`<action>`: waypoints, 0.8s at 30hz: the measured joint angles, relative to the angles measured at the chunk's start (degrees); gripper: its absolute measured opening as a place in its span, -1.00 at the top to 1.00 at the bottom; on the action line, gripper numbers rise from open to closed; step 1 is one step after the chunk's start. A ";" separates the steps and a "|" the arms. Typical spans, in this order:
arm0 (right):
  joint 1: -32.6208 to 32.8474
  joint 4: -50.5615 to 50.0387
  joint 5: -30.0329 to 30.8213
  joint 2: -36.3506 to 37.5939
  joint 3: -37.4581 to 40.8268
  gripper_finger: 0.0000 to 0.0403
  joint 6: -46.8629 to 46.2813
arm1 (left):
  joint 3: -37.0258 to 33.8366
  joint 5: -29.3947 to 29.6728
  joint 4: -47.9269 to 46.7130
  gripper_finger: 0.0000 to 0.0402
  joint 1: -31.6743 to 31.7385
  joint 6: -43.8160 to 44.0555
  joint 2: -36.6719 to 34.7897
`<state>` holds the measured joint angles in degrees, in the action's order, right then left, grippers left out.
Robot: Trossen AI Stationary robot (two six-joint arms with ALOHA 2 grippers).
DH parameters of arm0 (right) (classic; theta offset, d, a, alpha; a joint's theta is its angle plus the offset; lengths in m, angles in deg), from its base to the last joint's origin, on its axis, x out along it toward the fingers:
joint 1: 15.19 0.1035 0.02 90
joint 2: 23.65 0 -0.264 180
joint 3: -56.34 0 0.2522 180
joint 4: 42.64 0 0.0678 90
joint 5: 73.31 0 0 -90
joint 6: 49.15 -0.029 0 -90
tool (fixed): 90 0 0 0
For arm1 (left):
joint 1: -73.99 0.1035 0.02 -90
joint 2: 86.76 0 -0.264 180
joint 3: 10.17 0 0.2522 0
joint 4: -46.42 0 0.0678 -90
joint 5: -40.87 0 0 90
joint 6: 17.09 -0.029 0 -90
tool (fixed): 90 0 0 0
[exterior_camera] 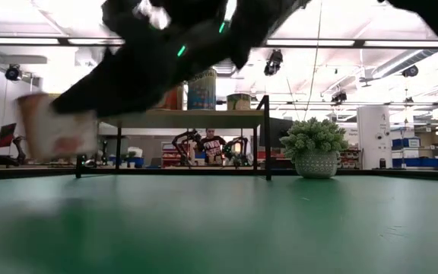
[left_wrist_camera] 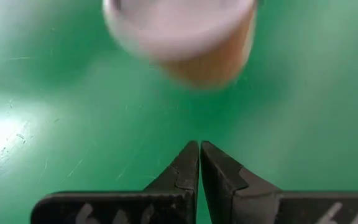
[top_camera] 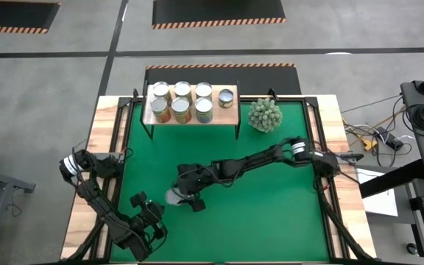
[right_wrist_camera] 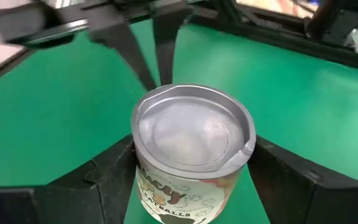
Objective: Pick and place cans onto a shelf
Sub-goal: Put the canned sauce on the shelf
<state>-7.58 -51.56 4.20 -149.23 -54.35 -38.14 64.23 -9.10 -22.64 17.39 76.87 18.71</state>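
At the frame's centre, a small round tin (right_wrist_camera: 191, 155) with a printed paper-like label shows a brushed, shiny silver metal lid against the matt green worktop (right_wrist_camera: 55, 118).

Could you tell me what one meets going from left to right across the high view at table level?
Left gripper → can held by the right gripper → plant.

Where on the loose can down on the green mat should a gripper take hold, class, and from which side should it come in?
Grip the can across its round side wall, just under the silver lid, fingers on opposite sides. The lid is flat and offers nothing to pinch. The right gripper holds it that way now. The left gripper is shut, fingertips together, pointing at the can.
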 joint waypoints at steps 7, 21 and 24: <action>-0.07 -19.81 0.09 15.12 2.84 -0.31 1.56 | 0.05 0.09 0.24 1.00 0.05 1.61 -0.02; -8.27 -21.38 28.49 51.01 29.34 -0.31 -5.42 | 0.07 3.03 0.38 1.00 0.09 4.14 -0.02; -14.54 -14.30 28.12 55.29 36.04 -0.31 -5.67 | 0.07 3.06 0.27 1.00 0.08 4.13 -0.02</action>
<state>-22.11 -65.86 32.32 -93.94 -18.31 -43.81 64.30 -6.04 -22.36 17.47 80.99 18.69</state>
